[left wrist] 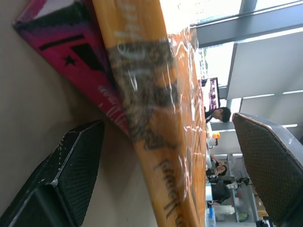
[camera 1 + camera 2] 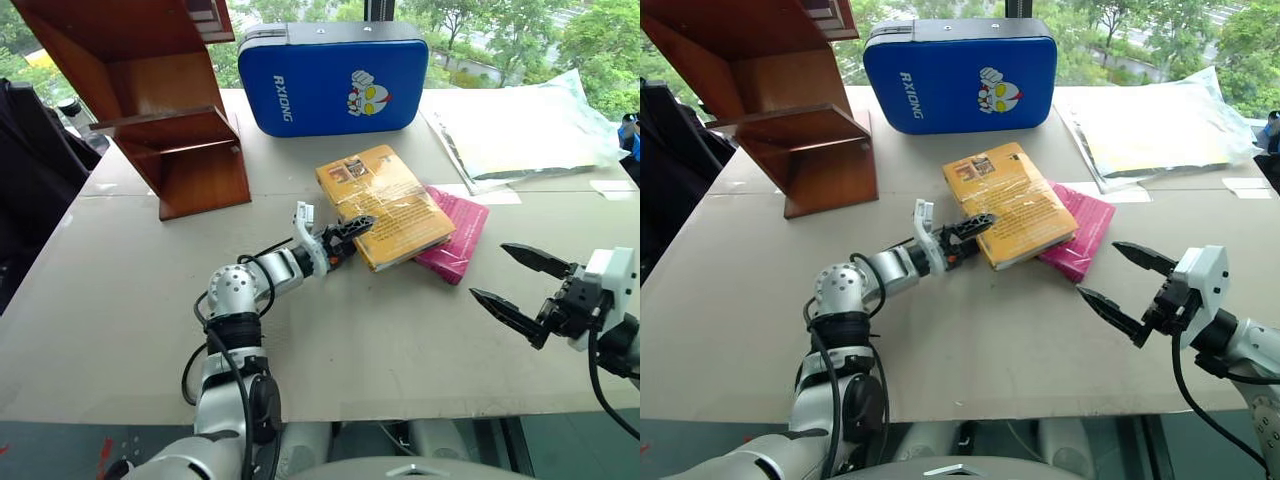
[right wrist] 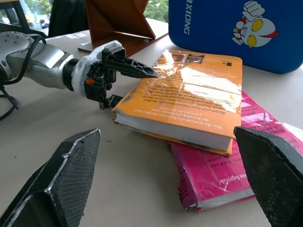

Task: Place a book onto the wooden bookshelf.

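Left fingers (image 1: 71, 175) straddle the book (image 1: 156, 142) spine.

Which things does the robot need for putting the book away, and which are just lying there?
Needed: the book, the wooden bookshelf, left gripper.
Just lying about: pink book, blue case, plastic sheet.

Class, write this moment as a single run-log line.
left gripper: open, straddling the yellow book's edge | book: lying on the pink book | right gripper: open, empty | bookshelf: no book placed
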Motion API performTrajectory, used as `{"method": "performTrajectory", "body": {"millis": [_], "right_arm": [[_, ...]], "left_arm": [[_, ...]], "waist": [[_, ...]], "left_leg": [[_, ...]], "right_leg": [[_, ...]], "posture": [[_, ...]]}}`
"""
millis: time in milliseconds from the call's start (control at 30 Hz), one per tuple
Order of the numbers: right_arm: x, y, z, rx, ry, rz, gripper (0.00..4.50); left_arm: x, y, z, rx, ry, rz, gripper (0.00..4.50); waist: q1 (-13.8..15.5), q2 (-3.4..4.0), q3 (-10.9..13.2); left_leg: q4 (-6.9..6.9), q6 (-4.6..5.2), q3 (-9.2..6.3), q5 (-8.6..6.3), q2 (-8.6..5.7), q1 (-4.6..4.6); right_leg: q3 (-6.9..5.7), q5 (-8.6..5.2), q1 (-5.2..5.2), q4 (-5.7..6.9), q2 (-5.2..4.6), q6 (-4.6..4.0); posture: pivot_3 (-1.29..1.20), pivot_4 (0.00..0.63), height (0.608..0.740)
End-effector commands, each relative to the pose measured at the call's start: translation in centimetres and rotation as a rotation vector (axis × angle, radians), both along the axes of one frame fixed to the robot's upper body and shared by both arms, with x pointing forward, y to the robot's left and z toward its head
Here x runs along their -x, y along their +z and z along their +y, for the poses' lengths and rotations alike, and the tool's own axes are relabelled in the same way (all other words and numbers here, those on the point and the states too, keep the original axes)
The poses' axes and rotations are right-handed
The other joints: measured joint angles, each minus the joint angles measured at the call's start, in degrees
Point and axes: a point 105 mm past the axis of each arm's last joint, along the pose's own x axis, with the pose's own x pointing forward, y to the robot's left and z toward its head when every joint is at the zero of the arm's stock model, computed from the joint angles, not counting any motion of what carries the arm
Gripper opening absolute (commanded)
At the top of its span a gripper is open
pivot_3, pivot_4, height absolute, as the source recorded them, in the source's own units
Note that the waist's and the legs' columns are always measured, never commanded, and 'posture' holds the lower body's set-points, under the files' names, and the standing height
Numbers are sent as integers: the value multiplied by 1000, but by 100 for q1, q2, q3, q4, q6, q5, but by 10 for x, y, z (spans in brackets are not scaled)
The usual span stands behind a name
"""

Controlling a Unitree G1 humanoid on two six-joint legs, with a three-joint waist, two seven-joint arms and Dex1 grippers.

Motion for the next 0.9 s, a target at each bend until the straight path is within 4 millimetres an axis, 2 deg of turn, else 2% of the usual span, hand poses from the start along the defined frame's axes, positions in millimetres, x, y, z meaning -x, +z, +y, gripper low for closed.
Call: {"method": "performTrajectory", "body": {"millis": [33,67,200,233,367,500,600,700,767,867,900], "right_arm": [[3,12,1,14,-7,-57,4500],[3,12,0,14,-10,-57,4500],[2,12,-1,15,-14,-56,4500],[1,12,-1,16,-14,-56,4500],[0,13,-1,7,1,-60,4500],[-4,16,1,-5,13,-68,4500],[-9,24,3,-48,21,-87,4500],[-20,35,3,-96,25,-116,4500],[-29,43,6,-132,46,-132,4500],[-36,50,10,-162,77,-143,4500],[-39,55,12,-184,98,-148,4500]], "left_arm": [[1,-1,-9,34,-33,29,3930],[2,1,-10,48,-43,34,3763],[6,6,-8,85,-62,39,1980],[6,8,-5,101,-56,38,1704],[12,24,2,151,-49,-18,114],[20,51,7,180,-19,-135,19],[29,83,10,52,-3,-347,19],[31,122,13,-246,48,-664,19],[31,151,14,-523,57,-924,19],[28,169,19,-845,58,-1176,19],[25,185,28,-1011,106,-1293,19]], "waist": [[-5,0,0],[-6,0,0],[-6,-1,1],[-7,-1,1],[-10,-2,2],[-25,-4,3],[-30,-13,10],[-31,-15,12],[-19,-17,13],[-12,-11,10],[-12,-9,8]], "left_leg": [[0,0,-1,0,1,0],[0,0,-1,0,1,0],[0,0,-3,0,2,0],[0,0,-4,0,2,-1],[0,0,-10,0,5,-2],[0,-1,-10,0,7,-4],[0,-1,-10,0,8,-6],[-2,-3,-7,0,7,-4],[-2,-4,4,2,2,-2],[-8,-5,17,2,2,-1],[-13,-5,22,2,0,-4]], "right_leg": [[1,2,0,0,0,-4],[2,3,0,0,0,-6],[2,3,-1,0,0,-5],[1,3,-1,0,0,-5],[3,3,-1,-1,-1,-4],[6,6,-5,-2,-1,-9],[7,7,-7,-1,-1,-12],[8,7,-7,0,1,-13],[10,7,-6,-3,3,-15],[11,-6,-5,-9,3,-39],[11,-6,-6,-15,6,-40]], "posture": [[0,150,740],[0,150,740],[0,150,740],[0,150,740],[0,150,740],[0,150,740],[0,150,740],[0,150,740],[0,150,740],[0,150,740],[0,150,740]]}}
